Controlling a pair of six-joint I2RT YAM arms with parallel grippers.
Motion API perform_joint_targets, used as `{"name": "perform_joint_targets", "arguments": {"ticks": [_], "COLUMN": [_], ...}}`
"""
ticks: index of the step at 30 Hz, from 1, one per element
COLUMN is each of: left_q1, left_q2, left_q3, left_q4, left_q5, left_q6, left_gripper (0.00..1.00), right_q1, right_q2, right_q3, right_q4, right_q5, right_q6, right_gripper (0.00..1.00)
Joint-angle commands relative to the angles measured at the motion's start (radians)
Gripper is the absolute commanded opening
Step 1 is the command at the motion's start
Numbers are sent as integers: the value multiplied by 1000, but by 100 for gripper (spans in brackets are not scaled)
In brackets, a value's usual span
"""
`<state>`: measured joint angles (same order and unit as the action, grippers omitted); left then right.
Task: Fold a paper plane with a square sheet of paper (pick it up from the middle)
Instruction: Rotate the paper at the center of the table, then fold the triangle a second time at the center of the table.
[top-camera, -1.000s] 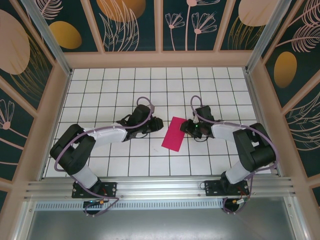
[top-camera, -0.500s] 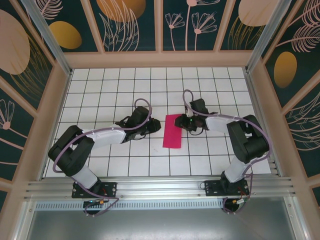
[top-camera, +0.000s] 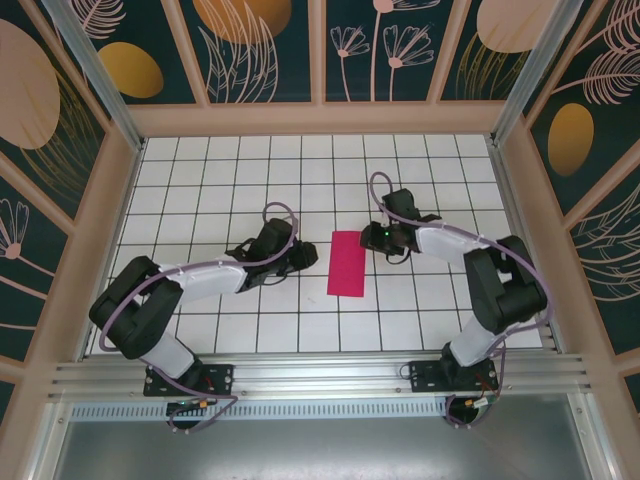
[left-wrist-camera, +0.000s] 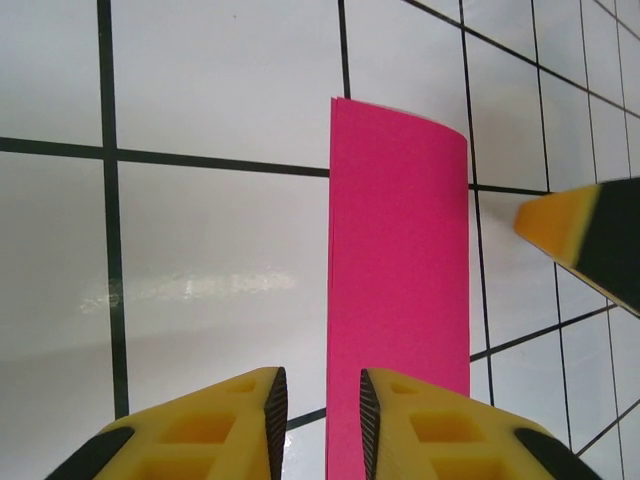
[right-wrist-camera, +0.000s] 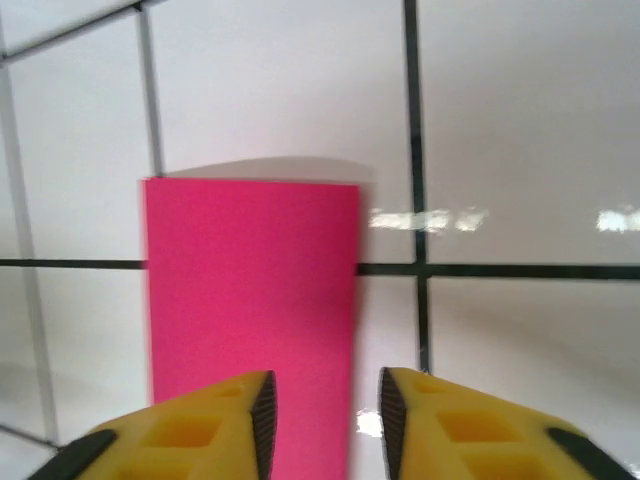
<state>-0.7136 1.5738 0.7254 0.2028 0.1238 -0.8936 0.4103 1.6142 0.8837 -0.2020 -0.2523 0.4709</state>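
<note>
Paper first: one thin magenta-pink sheet of paper (top-camera: 347, 264) lies flat as a narrow rectangle near the middle of the white tiled table with black grid lines (top-camera: 200, 170), its long sides running near to far. Nothing holds it.

Two black arms reach in toward it, one from each side. The left gripper (top-camera: 305, 255) sits low just left of the sheet. In its wrist view, its two yellow fingers (left-wrist-camera: 318, 385) stand a narrow gap apart, pinching nothing. The long left edge of the sheet (left-wrist-camera: 400, 280) runs on the tile under that gap.

The right gripper (top-camera: 372, 238) is just beside the sheet's far right corner. Its two yellow fingers (right-wrist-camera: 325, 385) are likewise slightly parted and hold nothing, with the edge of the sheet (right-wrist-camera: 250, 280) lying below the gap. One yellow-and-black fingertip (left-wrist-camera: 580, 235) of the right gripper shows at the right of the left wrist view, just off the sheet's edge.
</note>
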Motion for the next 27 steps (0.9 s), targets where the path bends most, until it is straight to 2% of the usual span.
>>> {"name": "perform_joint_targets", "arguments": {"ticks": [1,4,6,16,27], "left_q1": [2,2,2,2,2], "left_q2": [-7,23,46,112,134], "left_q3": [0,4,7,57,81], "left_q4": [56,103,129,122,116], "left_q5": [-6,35,56,89,111], "left_q6": [-20,-54,-71,-83,-84], "left_gripper": [28,29,29,31,32], "right_q1": [8,10,10,13,14], "right_q2": [-80,-90,-83,-28,-29], "right_q3": [-80,-135,-158,-212,-243], "right_q4": [83,133,157,226,214], "right_q5": [-96,-127,-157,-215,-159], "right_q6": [102,159,164,173,170], "right_gripper": [29,16,3,2,1]}}
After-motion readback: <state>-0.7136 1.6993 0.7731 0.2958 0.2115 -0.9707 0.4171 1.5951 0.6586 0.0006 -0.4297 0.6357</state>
